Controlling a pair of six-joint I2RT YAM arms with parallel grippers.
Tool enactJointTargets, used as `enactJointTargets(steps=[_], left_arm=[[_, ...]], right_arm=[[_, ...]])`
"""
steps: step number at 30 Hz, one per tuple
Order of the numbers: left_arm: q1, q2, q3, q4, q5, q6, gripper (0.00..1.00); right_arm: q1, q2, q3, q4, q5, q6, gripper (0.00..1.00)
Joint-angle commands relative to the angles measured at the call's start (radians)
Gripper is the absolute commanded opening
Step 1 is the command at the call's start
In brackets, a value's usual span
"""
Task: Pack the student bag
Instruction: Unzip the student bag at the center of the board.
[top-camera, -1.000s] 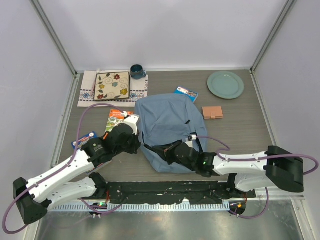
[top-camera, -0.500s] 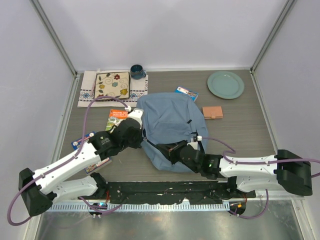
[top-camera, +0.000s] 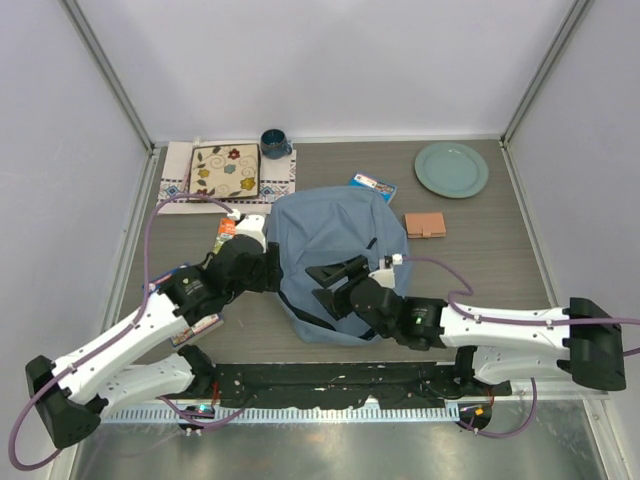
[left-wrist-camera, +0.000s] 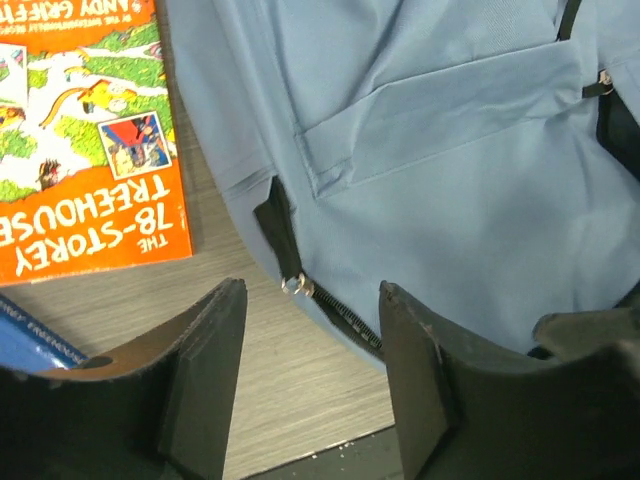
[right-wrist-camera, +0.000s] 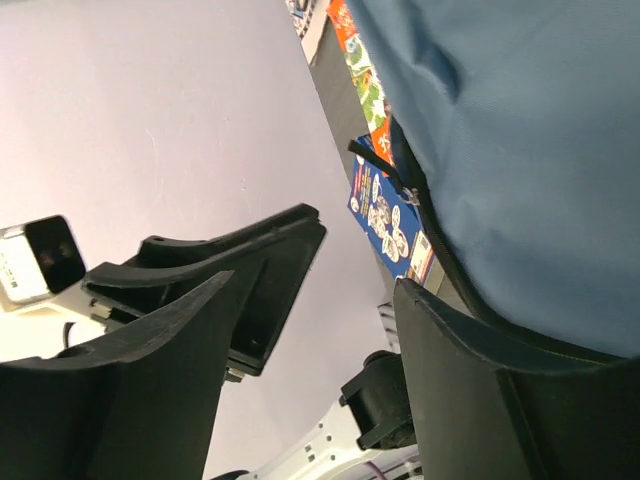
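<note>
Grey table (top-camera: 480, 260), student bag (top-camera: 335, 225) lying mid-table, lengthwise away from the arms; left gripper (left-wrist-camera: 312, 300) at its left edge, fingers apart, zip pull (left-wrist-camera: 292, 285) dead ahead between them; right gripper (top-camera: 335, 283) spread too, empty, over the near end

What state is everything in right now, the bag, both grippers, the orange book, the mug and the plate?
Bag, lying flat, held by neither gripper.
Left gripper, open, empty, over the bag's zipper.
Right gripper, open, empty.
Orange book, closed, cover up.
Mug, upright.
Plate, empty.
</note>
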Motion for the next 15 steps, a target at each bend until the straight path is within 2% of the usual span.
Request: enactJointTargets(steps=[1,7,11,15], left_arm=[[0.002,-0.125,-0.001,-0.064,-0.097,-0.072,0.69],[0.002,-0.225,0.001,-0.142,-0.163,-0.115,0.94],[0.002,-0.184,0.005,-0.185,-0.153,-0.139,1.00],[0.002,-0.146,-0.009,-0.187,-0.128,-0.165,1.00]], right_arm=[[0.006,-0.079,0.156,-0.239,0.124,-0.327,0.71],[0.004,-0.278,0.173,-0.452,0.286,-0.530,0.81],[-0.040,-0.369,0.188,-0.598,0.365,-0.608,0.83],[-0.103,-0.392,0.190,-0.784,0.326,-0.637,0.86]])
